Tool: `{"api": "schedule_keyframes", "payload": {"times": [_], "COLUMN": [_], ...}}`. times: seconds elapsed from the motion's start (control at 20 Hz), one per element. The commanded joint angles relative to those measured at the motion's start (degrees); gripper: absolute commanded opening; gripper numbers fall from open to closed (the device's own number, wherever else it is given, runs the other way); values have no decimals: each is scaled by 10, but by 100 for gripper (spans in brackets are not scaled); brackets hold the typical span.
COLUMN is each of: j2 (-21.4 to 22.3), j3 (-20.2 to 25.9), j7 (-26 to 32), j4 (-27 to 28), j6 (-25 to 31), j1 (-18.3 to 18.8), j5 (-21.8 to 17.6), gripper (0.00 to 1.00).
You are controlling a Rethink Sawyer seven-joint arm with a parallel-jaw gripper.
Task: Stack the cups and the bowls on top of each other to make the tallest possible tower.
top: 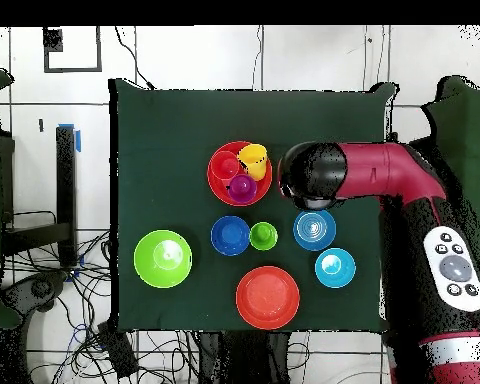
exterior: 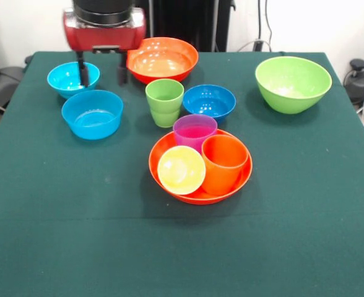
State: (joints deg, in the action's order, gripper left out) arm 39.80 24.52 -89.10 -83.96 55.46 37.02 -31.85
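My gripper [exterior: 102, 73] hangs open at the far left, with nothing between its fingers. One finger [exterior: 82, 73] shows against the far light blue bowl [exterior: 70, 80], the other beside the far orange bowl [exterior: 162, 59]. A second light blue bowl [exterior: 92, 114] sits nearer. The green cup [exterior: 164, 102] and the dark blue bowl [exterior: 209, 101] stand mid-table, and the lime green bowl [exterior: 293, 83] is at the right. The near orange bowl [exterior: 197, 198] holds the purple cup [exterior: 195, 132], the orange cup [exterior: 224, 164] and the tilted yellow cup [exterior: 181, 170]. In the overhead view the arm's head [top: 312, 175] hides the gripper.
Overhead, the orange bowl holding cups [top: 212, 175] lies just left of the arm's head, with the two light blue bowls [top: 314, 229] [top: 335, 267] below it. The green tablecloth [exterior: 77, 235] covers the table to its edges. Cables and equipment lie off the table.
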Motion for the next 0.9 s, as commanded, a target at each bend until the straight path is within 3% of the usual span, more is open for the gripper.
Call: {"api": "schedule_keyframes", "payload": {"times": [0.05,0.35,0.65,0.9], "j2": [-1,19,42,50], "j3": [-85,-115,-168,-194], "j7": [-77,-86,-113,-127], "j4": [31,10,7,-38], "j6": [25,-52,-31,-73], "j1": [-16,-19,-39,-42], "j5": [-52,-55,-54,-45], "gripper": [100,100,100,100]}}
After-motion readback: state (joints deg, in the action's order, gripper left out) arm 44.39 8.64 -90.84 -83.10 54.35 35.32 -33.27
